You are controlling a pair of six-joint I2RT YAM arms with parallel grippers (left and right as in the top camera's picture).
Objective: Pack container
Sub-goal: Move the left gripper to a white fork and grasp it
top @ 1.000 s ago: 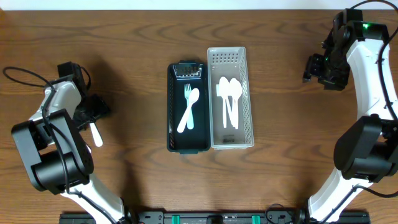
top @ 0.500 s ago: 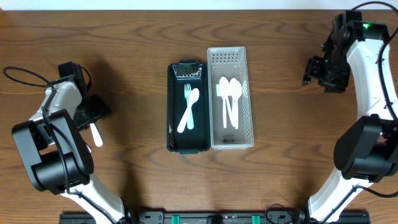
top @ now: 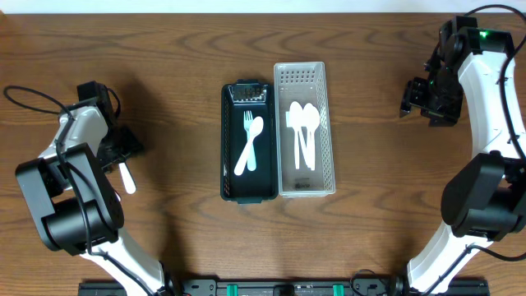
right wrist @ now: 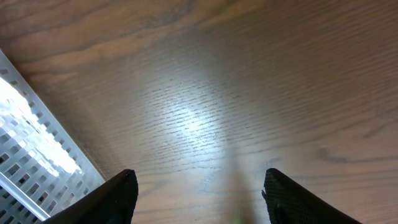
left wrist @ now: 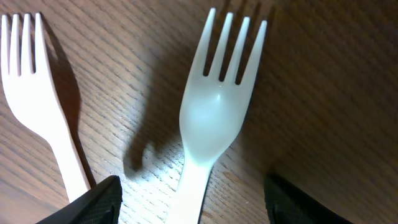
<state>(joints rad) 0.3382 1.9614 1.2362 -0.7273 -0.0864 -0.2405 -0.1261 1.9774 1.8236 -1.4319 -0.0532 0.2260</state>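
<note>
While left fingers (left wrist: 93, 202) spread around fork (left wrist: 214, 118), right fingers (right wrist: 118, 199) gape empty beside basket (right wrist: 37, 155) edge.

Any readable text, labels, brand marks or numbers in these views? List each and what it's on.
None readable.
The dark rectangular plastic container has a pale patterned patch at its far end, too small to tell whether it is print.
The white perforated plastic basket, the white plastic forks and the brown wooden table show no markings.
</note>
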